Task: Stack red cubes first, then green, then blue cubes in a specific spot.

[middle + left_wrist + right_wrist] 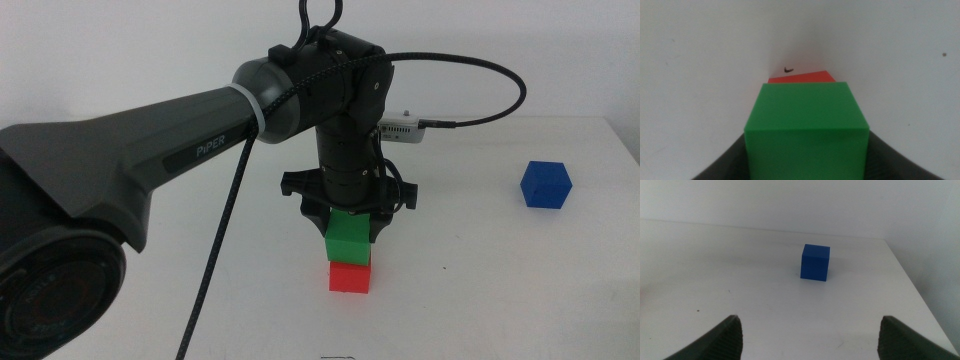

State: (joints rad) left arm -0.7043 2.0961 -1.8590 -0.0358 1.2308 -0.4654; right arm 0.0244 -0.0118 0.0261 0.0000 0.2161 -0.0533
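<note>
"Since the left gripper (349,222) is squeezing the green cube (348,241), where is that cube?"

"It sits on the red cube (351,277), in the stacking spot (300,300) on the white table (480,290)."

"Will it slip?"

"Probably not. The cubes look small, hard and light, with dull flat sides. Pinch two flat sides in the middle."

"And the blue cube (815,262)?"

"It is far off to the right. The right gripper (810,337) waits well away from it, jaws wide apart and holding nothing."

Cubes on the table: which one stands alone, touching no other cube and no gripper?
The blue cube, alone at the table's right. The green cube sits on the red cube, between the left gripper's jaws.
</note>
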